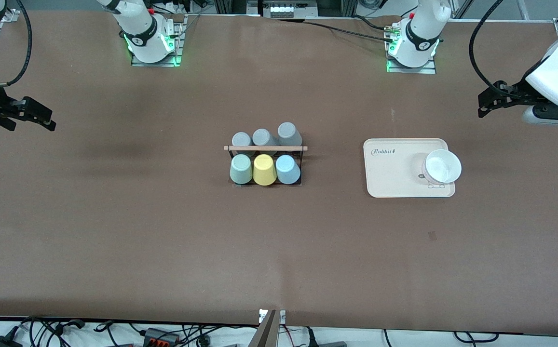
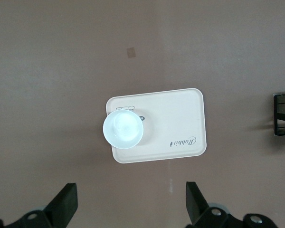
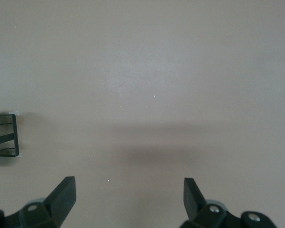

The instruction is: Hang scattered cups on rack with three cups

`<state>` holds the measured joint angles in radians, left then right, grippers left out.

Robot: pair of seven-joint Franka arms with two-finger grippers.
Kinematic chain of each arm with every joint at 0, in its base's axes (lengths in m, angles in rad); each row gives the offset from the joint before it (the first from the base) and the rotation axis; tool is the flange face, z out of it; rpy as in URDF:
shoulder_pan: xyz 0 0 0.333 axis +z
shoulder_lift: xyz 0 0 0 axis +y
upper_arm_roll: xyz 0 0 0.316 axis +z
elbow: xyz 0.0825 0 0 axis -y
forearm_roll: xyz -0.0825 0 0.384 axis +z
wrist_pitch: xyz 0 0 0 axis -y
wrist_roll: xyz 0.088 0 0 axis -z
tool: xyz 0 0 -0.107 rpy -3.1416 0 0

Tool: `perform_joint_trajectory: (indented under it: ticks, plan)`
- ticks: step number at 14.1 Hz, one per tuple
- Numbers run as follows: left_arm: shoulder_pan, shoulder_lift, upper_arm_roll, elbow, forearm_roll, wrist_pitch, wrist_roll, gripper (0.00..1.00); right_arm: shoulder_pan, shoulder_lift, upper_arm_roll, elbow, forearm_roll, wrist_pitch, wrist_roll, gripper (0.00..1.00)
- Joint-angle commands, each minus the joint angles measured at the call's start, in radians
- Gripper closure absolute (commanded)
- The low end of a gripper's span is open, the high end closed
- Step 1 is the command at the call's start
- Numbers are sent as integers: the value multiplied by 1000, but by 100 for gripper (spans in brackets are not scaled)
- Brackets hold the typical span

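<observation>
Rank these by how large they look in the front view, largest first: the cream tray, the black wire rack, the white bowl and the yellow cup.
1. cream tray
2. rack, a little smaller in outline than the tray
3. white bowl
4. yellow cup, sitting on the rack

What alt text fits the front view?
A black rack mid-table holds six upturned cups: mint, yellow, blue, three grey. A cream tray carries a white bowl. Both open hands, left and right, hover at the table's ends.
</observation>
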<state>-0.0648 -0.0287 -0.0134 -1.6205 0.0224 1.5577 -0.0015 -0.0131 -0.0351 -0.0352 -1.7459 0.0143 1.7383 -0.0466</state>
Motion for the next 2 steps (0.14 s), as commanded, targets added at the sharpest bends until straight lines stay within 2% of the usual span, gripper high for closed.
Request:
perform_joint_trajectory:
  ticks: [1,2]
  plan:
    - [2,1,1,19,-15,-19,21,0,-16,-19,17,-11,-11,-13,-13,0]
    - [2,1,1,18,-15,-18,21,0,-16,-19,17,-11,-11,-14,-13,0]
